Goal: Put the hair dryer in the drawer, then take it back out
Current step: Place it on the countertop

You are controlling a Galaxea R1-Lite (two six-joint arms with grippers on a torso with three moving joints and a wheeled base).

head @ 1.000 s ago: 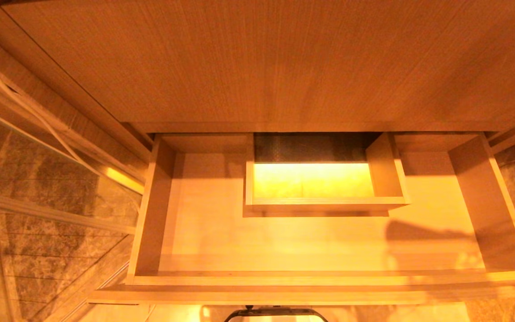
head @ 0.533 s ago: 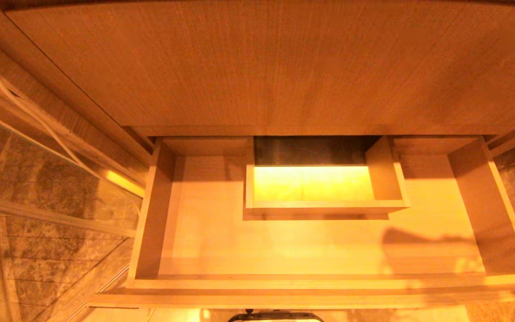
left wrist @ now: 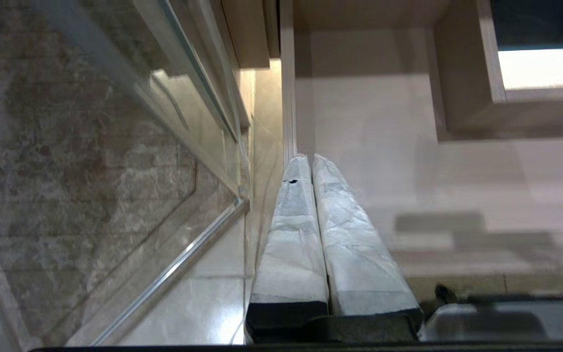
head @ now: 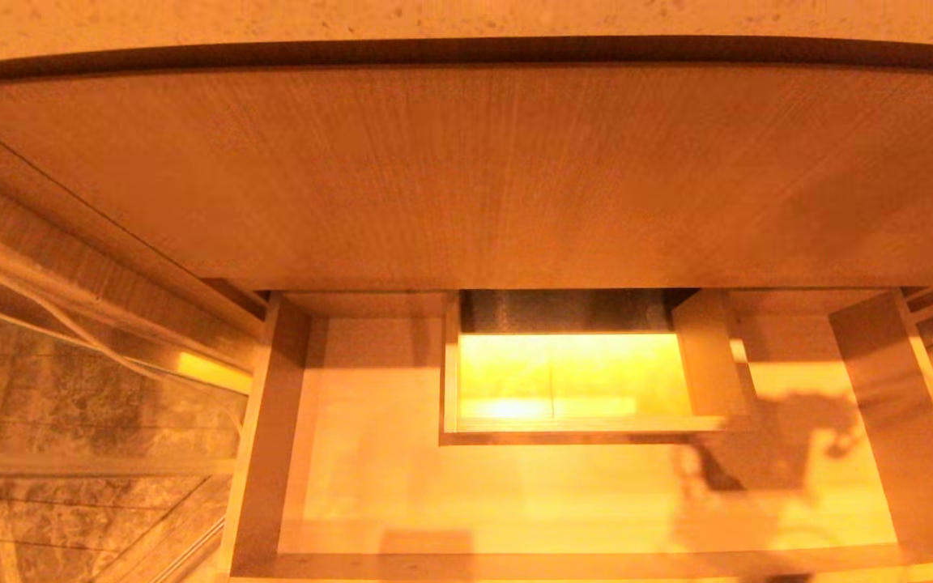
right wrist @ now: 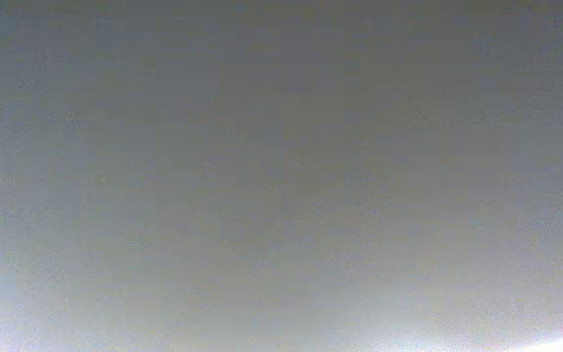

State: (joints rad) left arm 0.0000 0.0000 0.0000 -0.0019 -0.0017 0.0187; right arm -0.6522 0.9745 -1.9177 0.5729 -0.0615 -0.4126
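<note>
Your left gripper (left wrist: 306, 161) hangs parked at the left side of the open drawer, its two white-wrapped fingers (left wrist: 291, 234) pressed together with nothing between them. From its wrist view you see it pointing down beside the drawer's left wall, with a glass panel (left wrist: 179, 112) and marbled stone tiles (left wrist: 56, 146) further left.

Moving across the head view, the drawer (head: 268, 437) stands pulled out beneath a plain wood panel (head: 466, 178), and above that panel runs a pale speckled countertop edge (head: 466, 20). At the left you have the glass panel and the tiled floor (head: 70, 389). The drawer's floor is bare light wood. In its middle, toward the back, sits the boxed rectangular cut-out (head: 713, 356), brightly lit from below.

Right of the cut-out, a dark shadow (head: 782, 437) with the outline of an arm falls on the drawer floor, reaching toward the right wall.

You do not see the hair dryer in any view, so you cannot tell where it is.

Your right gripper appears in no view. Its own wrist camera gives only a featureless grey field, so you cannot tell whether its fingers are spread, together, or pinching anything.
</note>
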